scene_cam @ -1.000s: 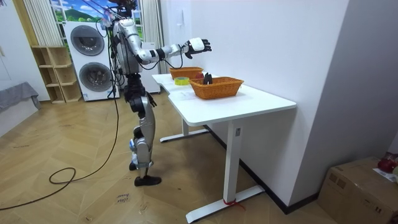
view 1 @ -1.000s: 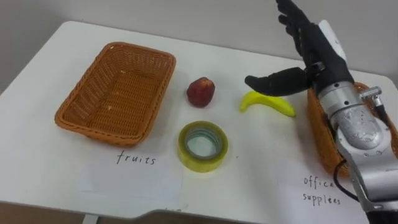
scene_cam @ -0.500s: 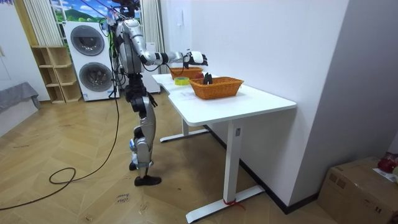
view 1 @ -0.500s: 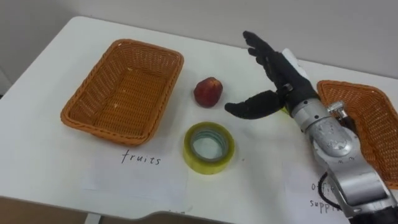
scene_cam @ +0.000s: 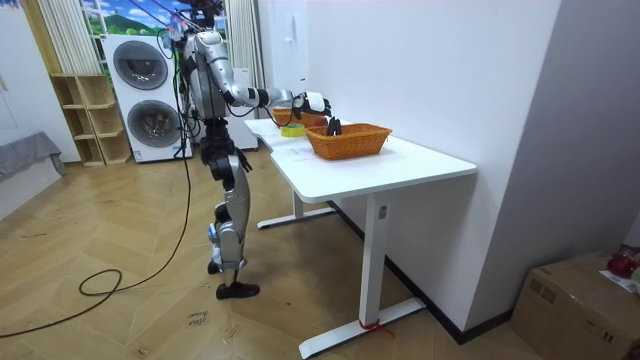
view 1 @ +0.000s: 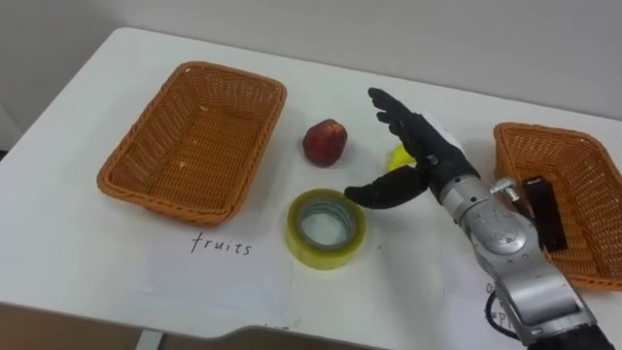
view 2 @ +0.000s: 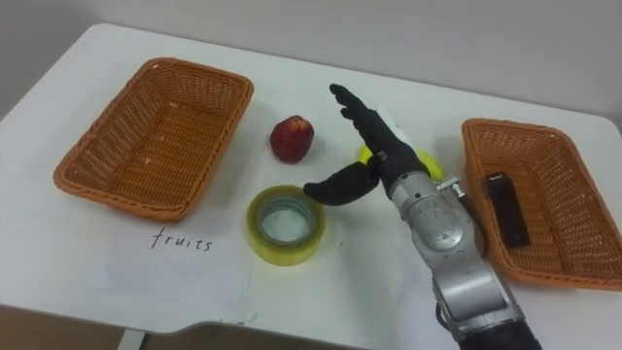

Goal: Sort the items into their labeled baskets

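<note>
My right hand is open, fingers straight and thumb spread toward the yellow tape roll. It hovers over the banana and hides most of it; a yellow edge also shows in the right eye view. A red apple lies just left of the fingertips. Left of the apple stands the wicker fruit basket, with nothing in it. On the right, the wicker office basket holds a black oblong item.
Paper labels lie on the white table before each basket, one under the tape roll's left side. The table's front edge is near. In the room view I stand at the table's long side, with washing machines behind.
My right hand has come down and leftward from high over the banana and right basket to just above the banana, near the tape. The view itself has shifted slightly.
</note>
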`<state>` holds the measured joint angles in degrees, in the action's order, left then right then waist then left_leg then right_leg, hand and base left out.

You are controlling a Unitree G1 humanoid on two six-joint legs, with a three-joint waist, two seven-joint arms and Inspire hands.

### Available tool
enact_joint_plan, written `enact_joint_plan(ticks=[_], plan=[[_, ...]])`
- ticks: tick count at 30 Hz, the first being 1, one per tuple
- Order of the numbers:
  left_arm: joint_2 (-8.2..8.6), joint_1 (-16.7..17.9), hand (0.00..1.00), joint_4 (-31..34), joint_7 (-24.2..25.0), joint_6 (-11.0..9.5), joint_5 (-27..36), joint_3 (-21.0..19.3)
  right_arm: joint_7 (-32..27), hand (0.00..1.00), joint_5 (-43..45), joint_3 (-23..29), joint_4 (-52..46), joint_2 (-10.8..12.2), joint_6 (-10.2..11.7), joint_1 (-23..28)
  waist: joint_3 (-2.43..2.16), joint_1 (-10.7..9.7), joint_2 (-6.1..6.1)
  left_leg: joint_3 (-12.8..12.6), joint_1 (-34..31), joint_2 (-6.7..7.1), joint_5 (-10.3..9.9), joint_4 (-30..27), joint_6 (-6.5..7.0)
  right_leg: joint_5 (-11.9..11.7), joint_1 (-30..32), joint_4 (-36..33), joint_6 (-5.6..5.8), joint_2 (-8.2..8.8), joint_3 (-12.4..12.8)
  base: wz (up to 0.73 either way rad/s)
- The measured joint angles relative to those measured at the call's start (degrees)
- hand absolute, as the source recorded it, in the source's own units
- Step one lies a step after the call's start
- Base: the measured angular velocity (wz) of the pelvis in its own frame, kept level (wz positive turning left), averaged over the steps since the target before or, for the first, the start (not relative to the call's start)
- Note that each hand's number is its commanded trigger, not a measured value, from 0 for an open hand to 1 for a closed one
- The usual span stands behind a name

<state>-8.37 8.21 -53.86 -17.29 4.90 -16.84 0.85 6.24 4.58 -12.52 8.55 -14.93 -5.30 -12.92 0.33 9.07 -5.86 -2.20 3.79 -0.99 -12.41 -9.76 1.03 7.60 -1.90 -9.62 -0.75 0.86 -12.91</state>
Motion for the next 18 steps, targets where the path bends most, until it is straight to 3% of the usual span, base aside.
enact_joint_plan(ticks=[14, 18], plan=[[0.19, 0.04, 0.0, -0.02, 0.46, 1.09, -0.16, -0.16, 0.99, 0.0, 2.01, -0.07, 2.15, 0.59, -1.06, 0.0, 0.0, 0.98, -0.05, 0.07, -0.1, 0.24, 0.1, -0.03, 0.14, 0.0, 0.0, -0.06, 0.0, 0.21, -0.5, 0.0], [0.24, 0.06, 0.0, 0.27, 0.55, 1.16, -0.19, -0.15, 1.47, 0.0, 3.93, -0.04, 2.16, 2.01, -1.11, 0.0, 0.04, 0.88, -0.04, 0.07, -0.11, 0.22, 0.1, 0.03, 0.14, 0.0, 0.02, -0.04, 0.0, 0.18, -0.53, 0.0]])
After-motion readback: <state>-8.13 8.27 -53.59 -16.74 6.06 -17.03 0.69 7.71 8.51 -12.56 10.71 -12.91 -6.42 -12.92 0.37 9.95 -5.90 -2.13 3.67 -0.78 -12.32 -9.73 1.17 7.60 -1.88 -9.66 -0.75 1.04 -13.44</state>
